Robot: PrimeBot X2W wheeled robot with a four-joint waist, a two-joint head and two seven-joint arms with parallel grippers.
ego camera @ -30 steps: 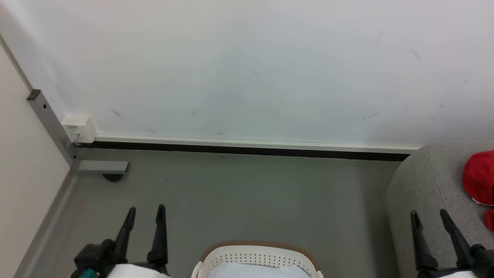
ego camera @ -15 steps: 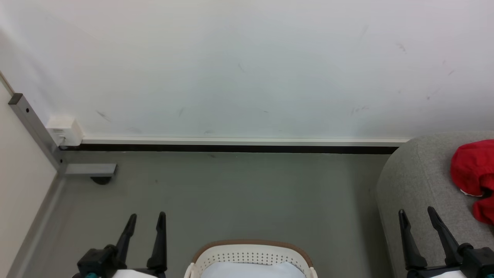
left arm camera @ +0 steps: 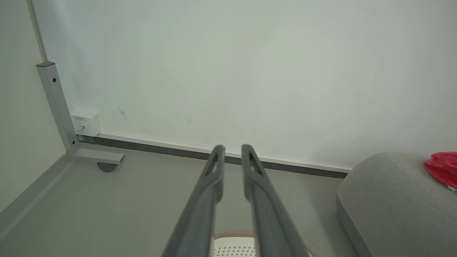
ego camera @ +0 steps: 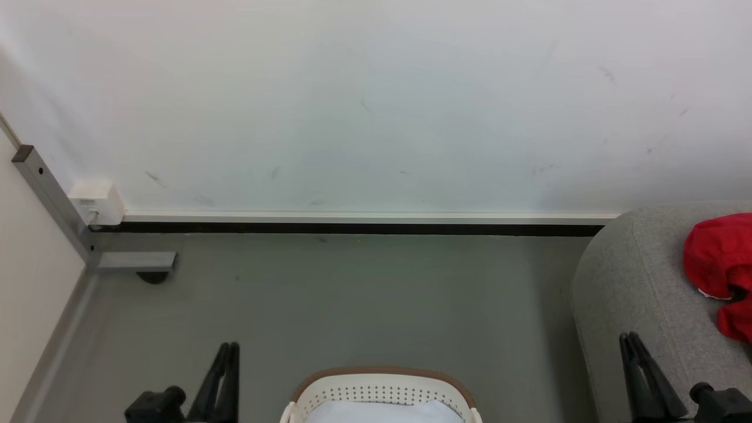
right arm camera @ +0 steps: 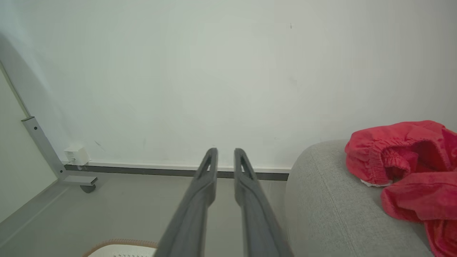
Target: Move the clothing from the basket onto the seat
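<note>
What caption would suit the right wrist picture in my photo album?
Right gripper, nearly shut and empty, points toward the wall; red clothing lies on the grey seat beside it.

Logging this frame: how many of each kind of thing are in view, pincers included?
red clothing heap: 1 (number of garments unclear)
grey seat: 1
white basket: 1
pincers: 2, left pincer and right pincer
white wall box: 1
Total: 6

no legible text, tiny print on wall box (left arm camera: 85,122) unreadable
</note>
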